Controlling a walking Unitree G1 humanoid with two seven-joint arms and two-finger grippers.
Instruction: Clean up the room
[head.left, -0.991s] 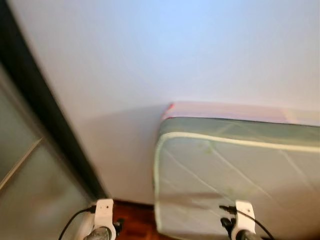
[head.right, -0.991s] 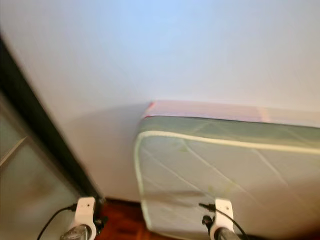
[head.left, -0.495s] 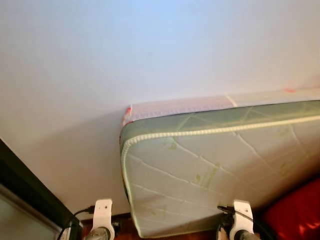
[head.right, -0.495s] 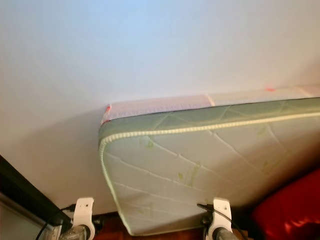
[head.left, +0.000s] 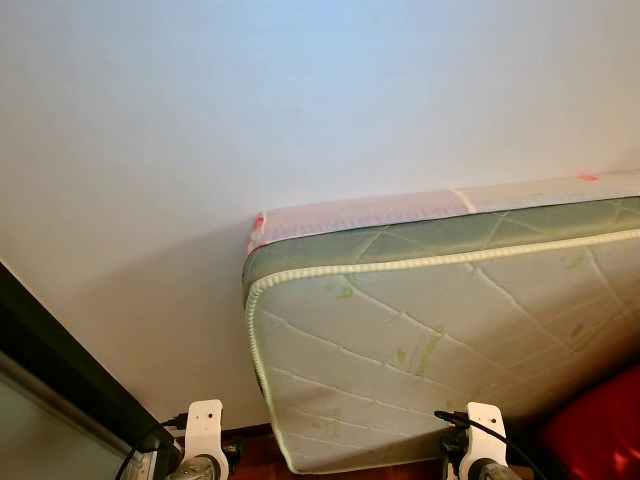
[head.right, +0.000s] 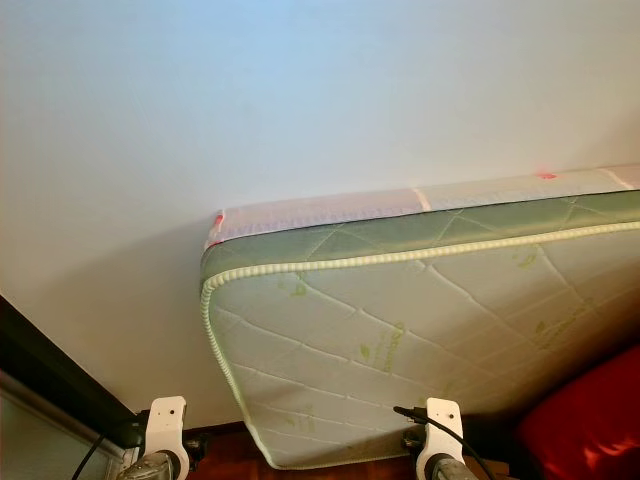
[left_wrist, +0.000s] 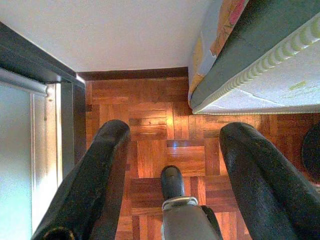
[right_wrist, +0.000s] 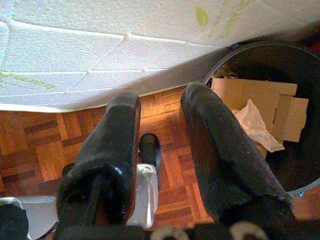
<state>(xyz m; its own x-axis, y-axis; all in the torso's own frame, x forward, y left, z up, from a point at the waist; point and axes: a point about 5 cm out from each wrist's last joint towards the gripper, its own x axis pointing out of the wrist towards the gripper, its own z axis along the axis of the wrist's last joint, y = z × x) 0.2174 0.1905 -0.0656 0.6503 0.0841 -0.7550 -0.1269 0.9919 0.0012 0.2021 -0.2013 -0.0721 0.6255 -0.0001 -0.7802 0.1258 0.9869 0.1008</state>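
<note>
- We are seeing a mattress (head.left: 430, 340), quilted white with green leaf marks, green side band and pale piping.
- We are looking at a plain white wall (head.left: 300, 100).
- We are facing reddish-brown parquet floor (left_wrist: 150, 130).
- We are spotting a black bin (right_wrist: 280, 120) holding brown cardboard (right_wrist: 260, 100).

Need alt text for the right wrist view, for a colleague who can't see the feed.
The right gripper, fingers open and empty, hangs over parquet floor beside a quilted white mattress. Next to it stands a dark round bin holding cardboard pieces and crumpled paper.
</note>
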